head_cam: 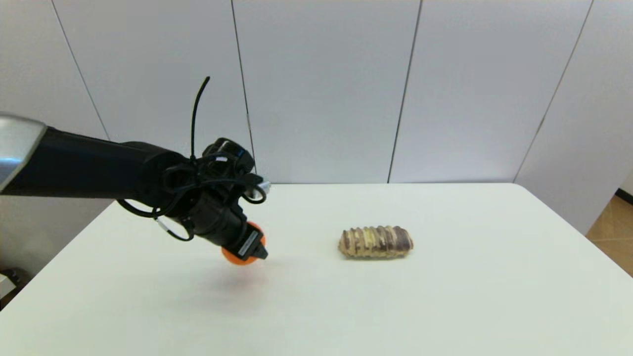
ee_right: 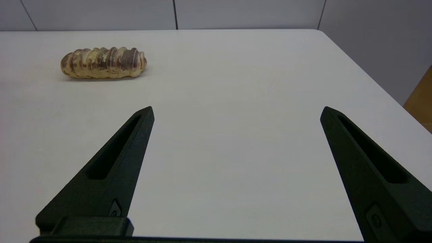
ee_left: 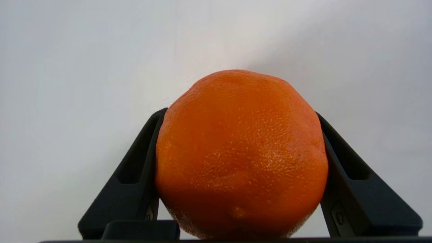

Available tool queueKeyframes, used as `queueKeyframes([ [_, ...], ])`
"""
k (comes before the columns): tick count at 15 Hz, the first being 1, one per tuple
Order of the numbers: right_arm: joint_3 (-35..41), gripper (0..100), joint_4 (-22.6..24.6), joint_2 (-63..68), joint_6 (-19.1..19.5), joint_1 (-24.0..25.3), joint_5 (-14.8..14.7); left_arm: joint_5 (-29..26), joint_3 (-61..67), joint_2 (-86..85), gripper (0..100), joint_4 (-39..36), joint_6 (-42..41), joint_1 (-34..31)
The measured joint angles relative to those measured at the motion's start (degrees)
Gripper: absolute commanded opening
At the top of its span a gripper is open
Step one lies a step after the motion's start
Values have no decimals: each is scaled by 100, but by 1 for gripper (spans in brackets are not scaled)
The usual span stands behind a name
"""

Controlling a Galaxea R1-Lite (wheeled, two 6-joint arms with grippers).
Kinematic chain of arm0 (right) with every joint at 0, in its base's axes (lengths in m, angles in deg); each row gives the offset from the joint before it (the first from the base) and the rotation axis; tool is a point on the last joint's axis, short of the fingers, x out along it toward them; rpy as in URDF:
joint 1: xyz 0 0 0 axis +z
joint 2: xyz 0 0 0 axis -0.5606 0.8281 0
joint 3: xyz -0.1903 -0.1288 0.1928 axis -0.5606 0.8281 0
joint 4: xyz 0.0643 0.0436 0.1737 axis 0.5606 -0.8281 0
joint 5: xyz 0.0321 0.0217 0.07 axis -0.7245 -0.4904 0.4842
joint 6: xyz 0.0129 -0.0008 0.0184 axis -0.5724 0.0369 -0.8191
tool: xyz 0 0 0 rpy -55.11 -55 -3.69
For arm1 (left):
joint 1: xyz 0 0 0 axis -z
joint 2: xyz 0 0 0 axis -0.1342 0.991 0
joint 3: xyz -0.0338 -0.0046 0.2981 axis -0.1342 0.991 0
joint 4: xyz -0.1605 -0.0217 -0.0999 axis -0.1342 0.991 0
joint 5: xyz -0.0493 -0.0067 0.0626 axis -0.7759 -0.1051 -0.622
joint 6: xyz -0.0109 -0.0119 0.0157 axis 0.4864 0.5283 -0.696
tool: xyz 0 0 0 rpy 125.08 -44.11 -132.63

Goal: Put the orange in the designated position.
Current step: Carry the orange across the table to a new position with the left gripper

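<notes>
Two things sat within my reach; the orange (head_cam: 241, 251) and a striped bread roll (head_cam: 376, 242); I had the fruit pinched in the left gripper (head_cam: 247, 252), both black fingers (ee_left: 135, 175) pressed against its sides; it hung just above the white table (head_cam: 445, 306), towards the left edge and about midway between the near and far edges, with a faint shadow beneath it; the roll lay well apart, nearer the table's middle; the right gripper (ee_right: 236, 114) hovered low over the right side of the table with its fingers spread wide and nothing between them, idle as far as I could judge. I judged the carrying step was in hand, the fruit lifted and not yet set down; no mark showed on the tabletop, and the next move called for carrying the fruit to its place, then lowering until it touched and opening gently so it would not roll.
</notes>
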Motion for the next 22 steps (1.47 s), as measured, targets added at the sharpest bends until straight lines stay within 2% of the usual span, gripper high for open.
queueKeyframes([
  [4, 0, 100, 0, 0, 0, 0, -1, -127, -1246, 795, 0, -805, -10, 304],
  [7, 0, 100, 0, 0, 0, 0, 0, -566, -2270, 1514, 0, -942, -5, 505],
  [10, 0, 100, 0, 0, 0, 0, -4, -722, -2966, 2115, 0, -951, -10, 701],
  [14, 0, 100, 2, 0, 0, 0, -1, -730, -3452, 2608, 0, -986, -13, 800],
  [22, 0, 100, 2, 0, 0, 0, -4, -724, -3578, 2957, 0, -1309, -10, 834],
])
